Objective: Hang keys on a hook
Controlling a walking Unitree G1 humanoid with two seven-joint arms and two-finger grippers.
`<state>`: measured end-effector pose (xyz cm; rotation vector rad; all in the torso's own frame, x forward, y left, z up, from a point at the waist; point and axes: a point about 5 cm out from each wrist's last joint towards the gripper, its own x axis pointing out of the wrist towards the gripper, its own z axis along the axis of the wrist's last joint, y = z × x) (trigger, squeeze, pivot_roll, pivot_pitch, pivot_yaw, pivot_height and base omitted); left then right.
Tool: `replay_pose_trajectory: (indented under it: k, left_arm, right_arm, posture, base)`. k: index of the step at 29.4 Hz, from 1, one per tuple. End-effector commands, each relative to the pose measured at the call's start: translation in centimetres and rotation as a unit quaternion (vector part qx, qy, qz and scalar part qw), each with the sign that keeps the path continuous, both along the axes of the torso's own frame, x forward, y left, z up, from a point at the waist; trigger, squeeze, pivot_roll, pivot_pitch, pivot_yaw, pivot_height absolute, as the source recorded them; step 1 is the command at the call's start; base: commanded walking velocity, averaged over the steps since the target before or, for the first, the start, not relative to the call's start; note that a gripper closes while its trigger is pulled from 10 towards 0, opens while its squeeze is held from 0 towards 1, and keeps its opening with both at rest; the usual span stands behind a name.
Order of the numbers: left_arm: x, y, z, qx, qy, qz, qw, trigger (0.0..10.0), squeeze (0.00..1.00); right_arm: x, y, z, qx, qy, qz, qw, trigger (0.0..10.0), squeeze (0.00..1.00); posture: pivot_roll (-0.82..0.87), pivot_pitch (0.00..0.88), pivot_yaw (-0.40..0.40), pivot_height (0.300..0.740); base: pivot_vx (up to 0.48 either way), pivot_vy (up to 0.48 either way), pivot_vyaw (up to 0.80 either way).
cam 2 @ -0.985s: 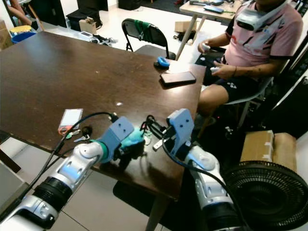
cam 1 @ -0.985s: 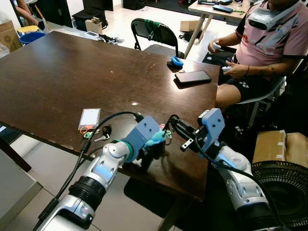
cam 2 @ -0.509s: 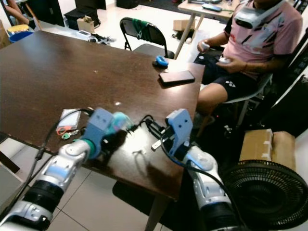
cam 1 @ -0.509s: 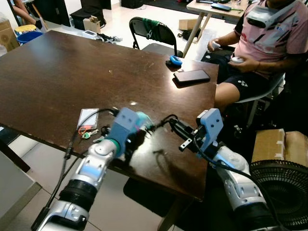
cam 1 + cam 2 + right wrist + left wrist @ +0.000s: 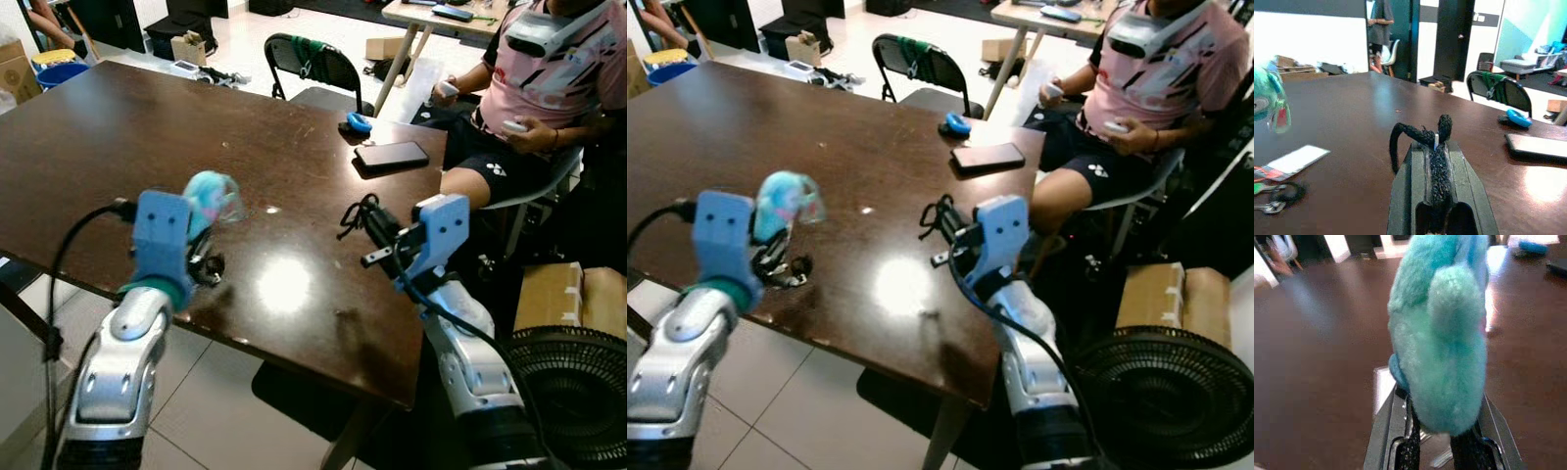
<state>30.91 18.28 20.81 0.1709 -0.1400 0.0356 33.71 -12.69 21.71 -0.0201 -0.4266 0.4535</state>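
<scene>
The left gripper [image 5: 1442,450] has its fingers closed on a fluffy turquoise plush keychain [image 5: 208,199], raised at 9 o'clock above the dark brown wooden counter [image 5: 118,137]. The right gripper [image 5: 1436,147] pinches a black cord loop [image 5: 1415,134] shut. No hook visible; hanging remains undone.

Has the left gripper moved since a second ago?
Yes. The left gripper, holding the turquoise plush toy, has swung to the robot's left along the table's near edge, away from the right gripper.

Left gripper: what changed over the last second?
The left gripper, shut on the teal plush keychain, swung to the robot's left and rose off the table. The right gripper still pinches its black cord; the phone hasn't moved.
</scene>
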Motion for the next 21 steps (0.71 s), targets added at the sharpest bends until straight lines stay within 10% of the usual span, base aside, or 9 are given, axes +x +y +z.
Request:
replay_pose_trajectory:
  k: [1, 21]
  left_arm:
    - [-0.2, -0.2, 0.2, 0.009, -0.012, -0.002, 1.000, 10.0, 0.00]
    - [-0.9, 0.0, -0.5, 0.062, -0.004, -0.017, 0.998, 10.0, 0.00]
  right_arm:
    - [-0.2, 0.2, -0.7, 0.001, 0.012, 0.007, 1.000, 10.0, 0.00]
    - [0.3, -0.9, -1.0, -0.049, 0.004, -0.066, 0.997, 10.0, 0.00]
  posture:
    - [0.08, 0.117, 0.072, 0.740]
    - [0.08, 0.103, 0.064, 0.740]
  base:
    - [0.000, 0.000, 0.00]
    - [-0.060, 0.000, 0.03]
